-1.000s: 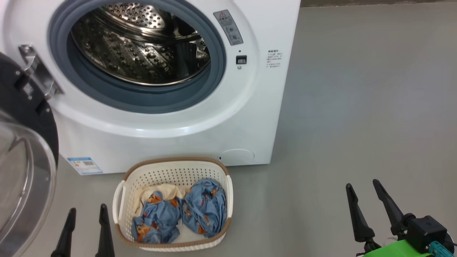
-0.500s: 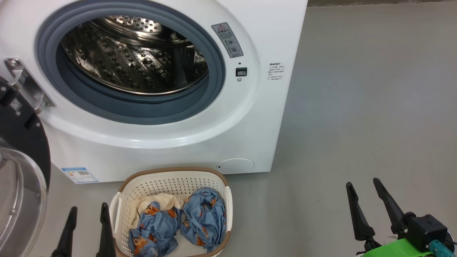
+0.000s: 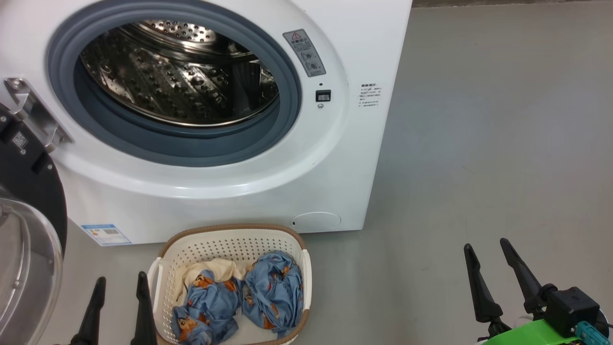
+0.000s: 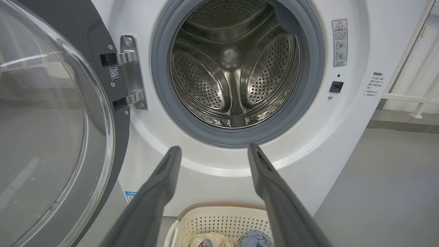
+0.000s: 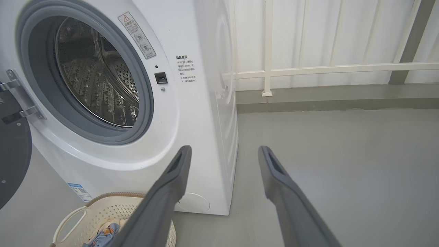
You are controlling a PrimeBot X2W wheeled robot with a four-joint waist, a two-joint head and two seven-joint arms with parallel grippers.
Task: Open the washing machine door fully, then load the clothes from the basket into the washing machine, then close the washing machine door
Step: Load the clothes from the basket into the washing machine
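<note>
Left gripper [image 3: 120, 279], its two long dark fingers spread apart with nothing between them, rises at seven o'clock in the head view, just beside the small cream-white perforated plastic basket [image 3: 230, 235] with the brown woven-look rim. Right gripper [image 3: 486, 245] stands at five o'clock, likewise parted and empty, well apart from the basket over bare grey floor [image 3: 479, 143]. The basket sits on the floor at six o'clock, near the foot of the big white front-loading washing machine [image 3: 335, 158]. Inside it lie the crumpled blue clothes printed with orange-brown cartoon figures [image 3: 270, 287], with a cream-coloured cloth piece [image 3: 215, 266] tucked at their eleven o'clock. The large round glossy black door [image 3: 28, 187] with its bulging clear glass bowl [image 3: 24, 268] hangs swung open at nine o'clock on a metal hinge [image 3: 33, 112]. Behind the grey-blue rubber gasket [image 3: 191, 149] the perforated steel drum [image 3: 177, 81] shows no laundry. A blue label sticker [image 3: 105, 235] sits at the basket's ten o'clock and a round flap [image 3: 316, 220] at its one o'clock. In the right wrist view a white railing [image 5: 308, 70] runs behind the machine.
</note>
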